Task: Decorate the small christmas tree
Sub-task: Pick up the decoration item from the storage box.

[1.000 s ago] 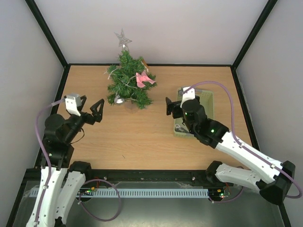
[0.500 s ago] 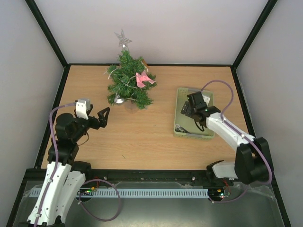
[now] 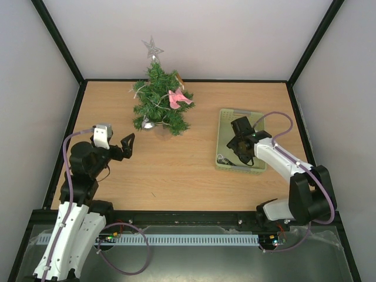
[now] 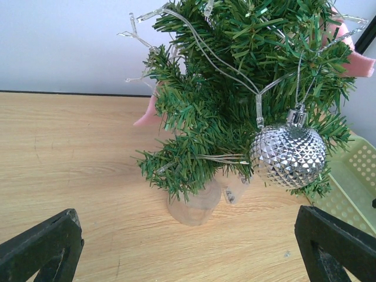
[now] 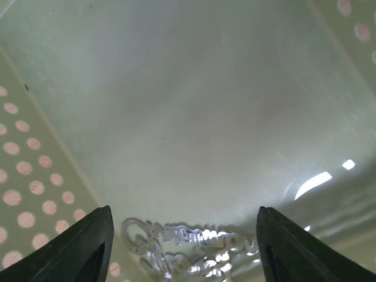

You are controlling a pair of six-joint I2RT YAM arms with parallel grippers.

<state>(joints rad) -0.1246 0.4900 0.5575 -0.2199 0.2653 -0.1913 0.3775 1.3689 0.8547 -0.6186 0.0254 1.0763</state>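
The small christmas tree (image 3: 157, 101) stands at the back of the table with a silver star on top, a pink ornament (image 3: 178, 98) and a silver faceted ball (image 4: 287, 155) hung on it. My left gripper (image 3: 124, 145) is open and empty, hovering left of the tree; the left wrist view shows the tree's clear plastic base (image 4: 195, 207) ahead. My right gripper (image 3: 237, 145) is open, reaching down inside the pale green basket (image 3: 223, 123). In the right wrist view a silver lettered ornament (image 5: 188, 254) lies on the basket floor between the open fingers.
Black frame rails and white walls enclose the wooden table (image 3: 176, 170). The basket's perforated side wall (image 5: 23, 194) is close on the left of my right gripper. A string of clear lights (image 4: 194, 41) runs through the tree's branches.
My right gripper has dropped lower into the basket and shifted slightly toward its near end. My left arm has barely moved in the last half second, after drawing in earlier.
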